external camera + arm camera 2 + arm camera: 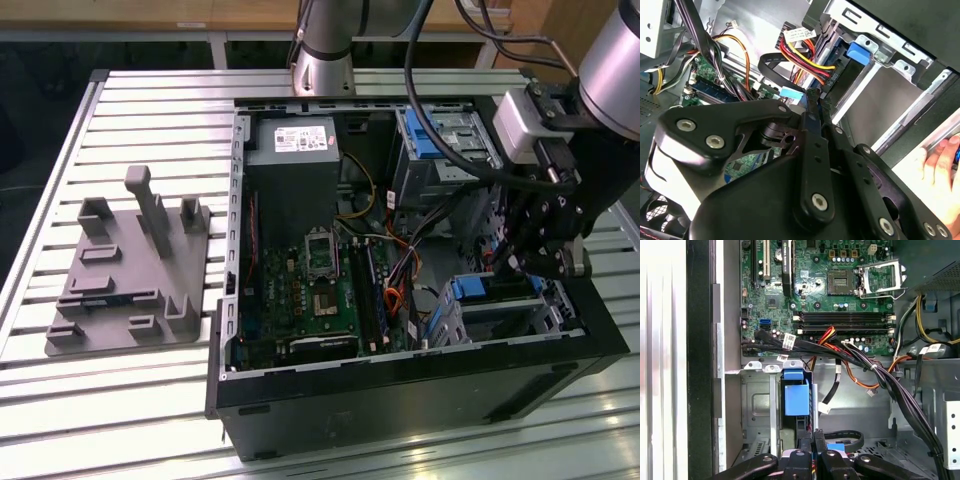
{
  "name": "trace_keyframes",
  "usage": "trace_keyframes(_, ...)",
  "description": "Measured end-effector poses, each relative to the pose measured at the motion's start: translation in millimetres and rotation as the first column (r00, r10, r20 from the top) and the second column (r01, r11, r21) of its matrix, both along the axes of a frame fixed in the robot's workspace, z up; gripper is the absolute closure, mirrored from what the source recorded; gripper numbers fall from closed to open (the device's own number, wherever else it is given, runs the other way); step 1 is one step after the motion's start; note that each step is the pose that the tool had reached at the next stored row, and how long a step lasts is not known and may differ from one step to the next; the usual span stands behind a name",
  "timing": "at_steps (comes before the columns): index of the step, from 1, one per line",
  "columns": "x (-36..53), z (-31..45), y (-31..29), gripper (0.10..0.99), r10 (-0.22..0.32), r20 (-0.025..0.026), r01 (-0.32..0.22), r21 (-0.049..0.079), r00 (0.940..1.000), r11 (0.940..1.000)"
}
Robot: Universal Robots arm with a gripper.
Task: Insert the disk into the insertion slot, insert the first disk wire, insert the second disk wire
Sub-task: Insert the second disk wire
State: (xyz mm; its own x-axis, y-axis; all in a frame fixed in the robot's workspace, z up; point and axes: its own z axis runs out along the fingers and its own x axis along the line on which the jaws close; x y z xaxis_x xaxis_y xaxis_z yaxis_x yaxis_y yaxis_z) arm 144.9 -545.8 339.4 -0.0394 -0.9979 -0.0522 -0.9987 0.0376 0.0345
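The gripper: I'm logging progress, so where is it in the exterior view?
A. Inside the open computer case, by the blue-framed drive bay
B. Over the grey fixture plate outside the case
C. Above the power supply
A: the gripper hangs inside the computer case, beside the blue-framed drive bay.

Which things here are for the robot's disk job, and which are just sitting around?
For the job: gripper, disk, insertion slot, blue-tipped black wire.

Just sitting there: grey holder plate, motherboard, power supply box, taller bay.
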Motion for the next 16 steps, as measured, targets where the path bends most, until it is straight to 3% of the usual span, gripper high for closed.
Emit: trace_keyframes(16, 1.1, -2.9, -1.8, 0.941, -0.004, -0.0012, 0.004, 0.0, 1.0, 1.0)
